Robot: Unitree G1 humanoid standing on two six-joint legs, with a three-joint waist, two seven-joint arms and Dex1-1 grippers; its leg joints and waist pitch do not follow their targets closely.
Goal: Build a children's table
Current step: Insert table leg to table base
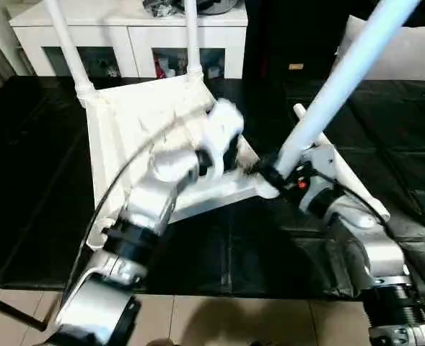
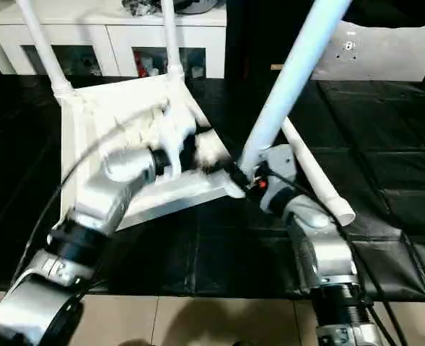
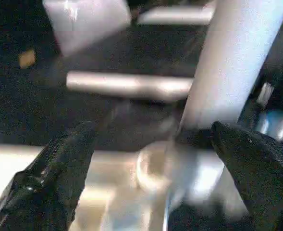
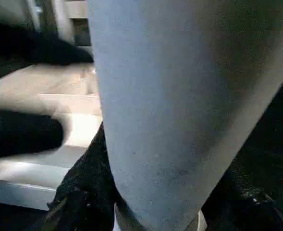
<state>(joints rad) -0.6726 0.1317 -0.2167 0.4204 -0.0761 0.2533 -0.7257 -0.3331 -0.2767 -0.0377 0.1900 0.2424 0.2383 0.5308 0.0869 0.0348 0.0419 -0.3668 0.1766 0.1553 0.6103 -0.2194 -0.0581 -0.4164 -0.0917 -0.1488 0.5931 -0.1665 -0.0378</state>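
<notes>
White plastic top (image 1: 125,137) lies ribs-up on the black-covered work table (image 1: 32,166), two legs seated. Right tool (image 2: 242,175) clamps a third leg (image 2: 284,86) at the near socket — presumably seating it; left tool (image 3: 146,159) spread beside, a fourth leg (image 2: 320,180) lying near.

1. Tabletop (image 1: 125,137) is white plastic, smooth with a slight sheen, ribbed on the upturned side.
2. The legs, like the held leg (image 1: 342,79), look like the same smooth white plastic, kinda satiny.
3. Work table cover under the tabletop is black, glossy-ish and creased into panels.
4. Forearms (image 1: 161,180) are brushed silver metal.
5. Left gripper fingers (image 3: 55,178) are black, finely textured rubbery stuff.
6. Cabinet (image 1: 125,29) behind the tabletop is matt white.
</notes>
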